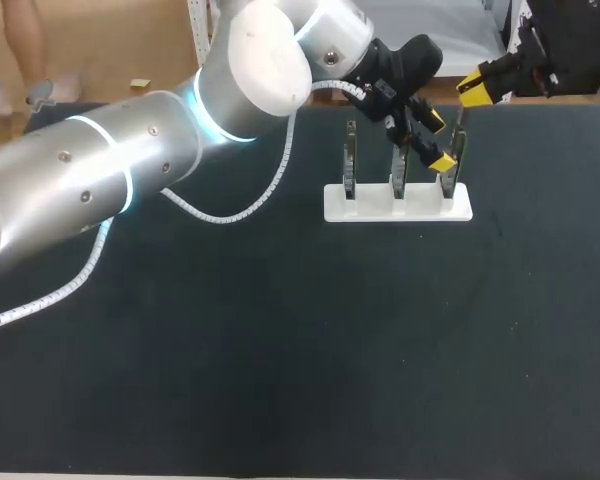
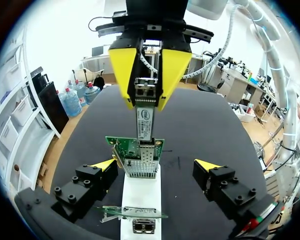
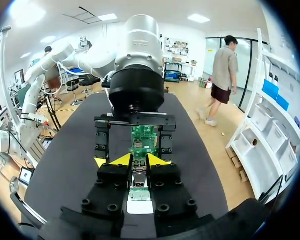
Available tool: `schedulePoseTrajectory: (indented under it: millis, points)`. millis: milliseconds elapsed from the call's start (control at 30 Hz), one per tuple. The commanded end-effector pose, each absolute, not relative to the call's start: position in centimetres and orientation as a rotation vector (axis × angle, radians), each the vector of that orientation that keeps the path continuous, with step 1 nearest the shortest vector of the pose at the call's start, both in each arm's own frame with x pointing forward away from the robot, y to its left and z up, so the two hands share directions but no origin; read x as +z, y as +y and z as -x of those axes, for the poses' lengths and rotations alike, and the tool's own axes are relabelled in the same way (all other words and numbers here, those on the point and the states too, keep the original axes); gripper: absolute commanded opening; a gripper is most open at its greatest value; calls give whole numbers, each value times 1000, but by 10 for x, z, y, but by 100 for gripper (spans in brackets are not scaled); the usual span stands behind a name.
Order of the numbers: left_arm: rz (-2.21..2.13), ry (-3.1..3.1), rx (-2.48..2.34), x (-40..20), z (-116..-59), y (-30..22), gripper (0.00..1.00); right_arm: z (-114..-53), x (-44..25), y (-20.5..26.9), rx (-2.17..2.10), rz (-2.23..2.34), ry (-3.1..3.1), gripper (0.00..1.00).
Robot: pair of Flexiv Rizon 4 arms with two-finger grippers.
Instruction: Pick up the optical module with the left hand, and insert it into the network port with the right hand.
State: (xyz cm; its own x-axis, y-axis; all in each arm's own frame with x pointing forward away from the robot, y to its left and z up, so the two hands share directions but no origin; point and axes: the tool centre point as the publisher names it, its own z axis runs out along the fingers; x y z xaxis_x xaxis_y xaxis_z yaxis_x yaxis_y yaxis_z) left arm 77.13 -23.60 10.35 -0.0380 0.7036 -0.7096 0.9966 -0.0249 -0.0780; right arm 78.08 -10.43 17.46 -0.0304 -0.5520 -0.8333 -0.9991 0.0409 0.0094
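At the table's (image 1: 230, 380) two o'clock, the right gripper (image 2: 146, 100) clamps the optical module (image 2: 145, 125), its end at the network port (image 2: 141, 162) of the card (image 2: 119, 146) at the white stand's (image 1: 380, 208) three-o'clock end, while the left gripper (image 2: 156, 165) straddles that card, fingers wide apart.

The table (image 1: 280, 350) looks matt black; the stand (image 1: 375, 206) on it is smooth white plastic; the module (image 2: 144, 122) above the stand is shiny metal.

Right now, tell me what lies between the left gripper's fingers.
Left wrist view: the green network card on its white stand; the left gripper is open.
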Motion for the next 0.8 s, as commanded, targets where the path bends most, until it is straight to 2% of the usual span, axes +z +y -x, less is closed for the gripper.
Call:
schedulePoseTrajectory:
  millis: [33,800]
  points:
    - [-1778,1793,-821,104,-772,-237,100,-776,173,-104,851,1578,1667,0]
    - [-1778,1793,-821,104,-772,-237,100,-774,162,-104,855,1567,1696,0]
